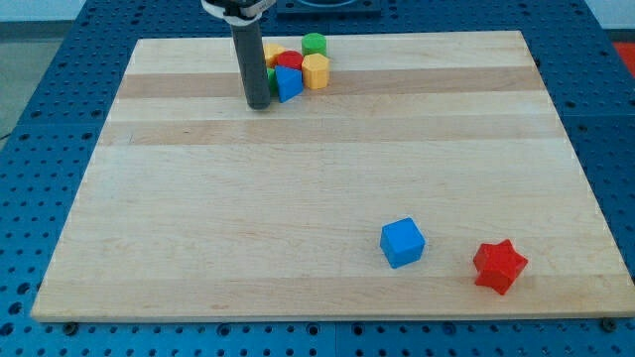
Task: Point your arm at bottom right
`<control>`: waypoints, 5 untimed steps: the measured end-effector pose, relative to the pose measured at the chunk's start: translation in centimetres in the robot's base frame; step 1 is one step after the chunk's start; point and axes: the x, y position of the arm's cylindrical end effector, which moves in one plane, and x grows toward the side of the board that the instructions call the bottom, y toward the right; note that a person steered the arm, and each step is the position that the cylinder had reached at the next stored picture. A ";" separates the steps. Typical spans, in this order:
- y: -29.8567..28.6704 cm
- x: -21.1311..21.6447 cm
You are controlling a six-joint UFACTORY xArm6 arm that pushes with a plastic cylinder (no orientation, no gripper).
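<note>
Two blocks, blue cube (402,242) and red star (499,266), sit bottom right.

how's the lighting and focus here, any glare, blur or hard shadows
Camera view: even, soft light, no glare on the board; only faint shadows under the blue cube and red star; focus is sharp throughout; my tip looks crisp beside the top cluster, with no motion blur.

My tip (260,104) is the lower end of a straight dark rod standing upright near the view's top, left of centre. It rests on the desk (298,198) just beside a cluster of blocks, far from the bottom right corner.
</note>
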 end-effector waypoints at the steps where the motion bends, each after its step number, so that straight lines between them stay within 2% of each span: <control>1: 0.0 1.7; 2: 4.9 9.8; 4: 31.3 14.0; 5: 39.5 20.9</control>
